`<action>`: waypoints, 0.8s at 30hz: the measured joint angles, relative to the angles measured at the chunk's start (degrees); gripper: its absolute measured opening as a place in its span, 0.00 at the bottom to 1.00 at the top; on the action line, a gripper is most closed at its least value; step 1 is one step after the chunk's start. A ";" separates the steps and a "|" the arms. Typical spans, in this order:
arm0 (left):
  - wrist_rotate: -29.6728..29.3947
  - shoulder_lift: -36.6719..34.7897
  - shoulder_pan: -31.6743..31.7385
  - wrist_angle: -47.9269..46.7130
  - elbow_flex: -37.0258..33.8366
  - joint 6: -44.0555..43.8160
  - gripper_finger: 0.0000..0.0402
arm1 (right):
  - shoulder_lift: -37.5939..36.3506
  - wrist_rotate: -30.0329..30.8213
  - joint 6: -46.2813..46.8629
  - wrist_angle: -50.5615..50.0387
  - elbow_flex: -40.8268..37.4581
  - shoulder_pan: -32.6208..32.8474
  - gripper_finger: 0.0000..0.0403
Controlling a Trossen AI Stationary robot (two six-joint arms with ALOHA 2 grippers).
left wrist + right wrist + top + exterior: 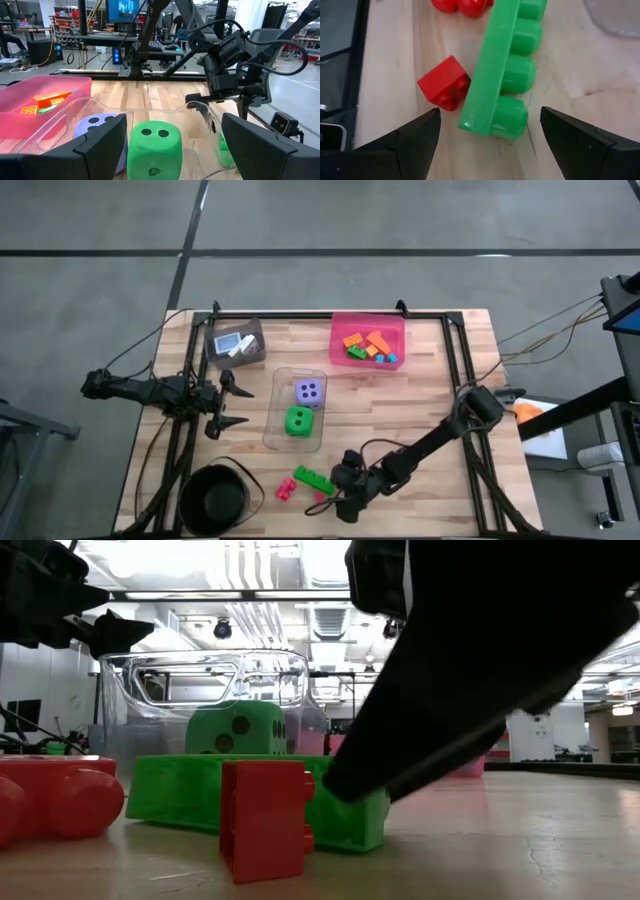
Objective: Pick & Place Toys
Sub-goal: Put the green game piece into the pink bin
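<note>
the long green brick (502, 70) lies on its side on the wooden table (440, 380), near the bottom middle of the high view. it is bright green plastic with a row of four round bumps along one side. a small red brick (443, 82) sits just beside its end, and seems to touch it. a bigger red piece (55, 798) with round bumps lies close by, at the left of the low view.

the right gripper (490, 137) is low over the end of the green brick. its two dark fingers are spread wide, one on each side of the brick, and they hold nothing.

up from there, in the middle of the high view, a clear bin (276, 412) holds a green dice (297, 421) with black dots and a purple dice (309, 391) with dark dots. the green one is nearer the bricks.

a pink bin (395, 330) at the top middle holds orange, green and teal bricks (368, 346). a dark tray (258, 340) at the upper left holds small cards (233, 344). a black round bowl (213, 498) sits at the bottom left.

the left gripper (232, 401) waits just left of the clear bin, its fingers wide apart and holding nothing.
</note>
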 joint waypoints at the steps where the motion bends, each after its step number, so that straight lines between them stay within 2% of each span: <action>1: 0.01 0.00 -0.01 -0.01 0.00 0.00 0.82 | 0.38 0.00 -0.02 0.31 0.00 0.00 0.85; 8: -0.01 0.00 0.01 -0.01 0.00 0.00 0.82 | 1.30 1.17 0.17 0.88 0.00 -0.02 0.85; 11: 0.00 0.00 -0.01 0.01 0.00 0.00 0.82 | 1.29 2.15 0.17 0.79 0.00 -0.02 0.82; 15: 0.00 0.00 -0.01 -0.01 0.00 0.00 0.82 | 1.29 2.56 0.17 0.48 0.00 -0.34 0.69; 21: 0.01 0.00 0.01 0.01 0.00 0.00 0.82 | 1.29 2.67 0.16 0.50 0.00 -0.81 0.44; 24: 0.01 0.00 0.01 0.01 0.00 0.00 0.82 | 1.29 2.71 0.03 0.51 0.00 -0.87 0.42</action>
